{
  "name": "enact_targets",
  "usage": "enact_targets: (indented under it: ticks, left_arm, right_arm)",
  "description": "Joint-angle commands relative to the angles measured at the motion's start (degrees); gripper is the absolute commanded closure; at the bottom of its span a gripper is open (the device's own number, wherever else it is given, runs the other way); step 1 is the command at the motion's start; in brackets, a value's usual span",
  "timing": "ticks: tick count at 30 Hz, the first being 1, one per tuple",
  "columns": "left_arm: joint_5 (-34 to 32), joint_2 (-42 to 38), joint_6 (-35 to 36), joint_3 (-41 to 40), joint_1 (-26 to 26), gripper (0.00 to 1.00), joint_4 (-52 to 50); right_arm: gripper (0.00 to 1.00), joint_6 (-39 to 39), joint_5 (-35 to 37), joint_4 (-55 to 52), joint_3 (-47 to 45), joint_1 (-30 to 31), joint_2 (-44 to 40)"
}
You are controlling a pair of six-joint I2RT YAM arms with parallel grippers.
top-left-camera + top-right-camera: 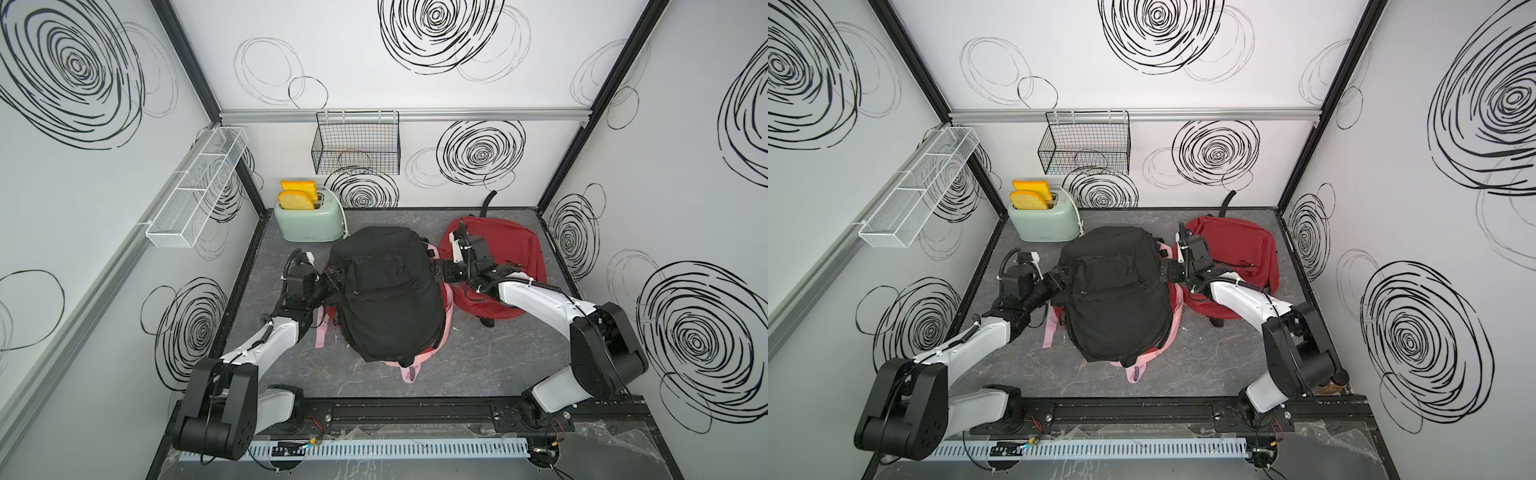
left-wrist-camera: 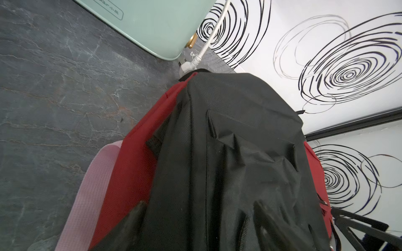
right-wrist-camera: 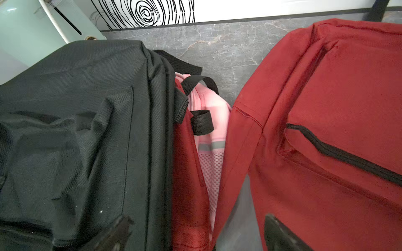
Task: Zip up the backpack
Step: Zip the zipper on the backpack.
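Note:
A black backpack [image 1: 386, 291] [image 1: 1117, 286] lies mid-table on top of a red backpack [image 2: 134, 163] and a pink one [image 3: 208, 104]. At its left side, my left gripper [image 1: 334, 282] [image 2: 201, 217] is open, its fingers [image 2: 134, 215] spread either side of the black fabric [image 2: 239, 163]. My right gripper [image 1: 435, 272] [image 3: 199, 231] is open at the stack's right edge. One of its fingers [image 3: 117, 230] is over the black backpack [image 3: 76, 130]. The other is over a second red backpack [image 3: 337, 108]. No zipper pull shows between either gripper's fingers.
The second red backpack [image 1: 498, 249] lies to the right, under my right forearm. A mint toaster [image 1: 309, 222] with toast stands at the back left, close to the black backpack. A black wire basket [image 1: 355, 143] and a white mesh shelf [image 1: 195, 195] hang on the walls.

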Motion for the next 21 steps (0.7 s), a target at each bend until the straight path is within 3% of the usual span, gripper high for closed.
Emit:
enact_targets:
  ticks: [1,5,11,21]
  left_arm:
    - [-4.5,-2.0,1.2,0.8,-1.3,0.19,-1.2]
    - [-11.9,-2.7,2.2,2.2,-3.8,0.19,-5.8]
    - [-12.1,-2.9,0.7,3.0,-5.4,0.19,-7.7]
    - [-10.3,-3.9,-0.3,0.9,-5.4,0.18,-12.0]
  right_arm:
    - [0.01,0.2,-0.1,1.1,-0.7,0.4,-0.5]
    - [0.01,0.2,-2.6,2.2,-0.9,0.5,0.6]
    - [0.0,1.4,-6.3,3.4,-0.2,1.6,3.0]
    - [0.02,2.3,-5.0,4.5,0.4,3.8,7.1]
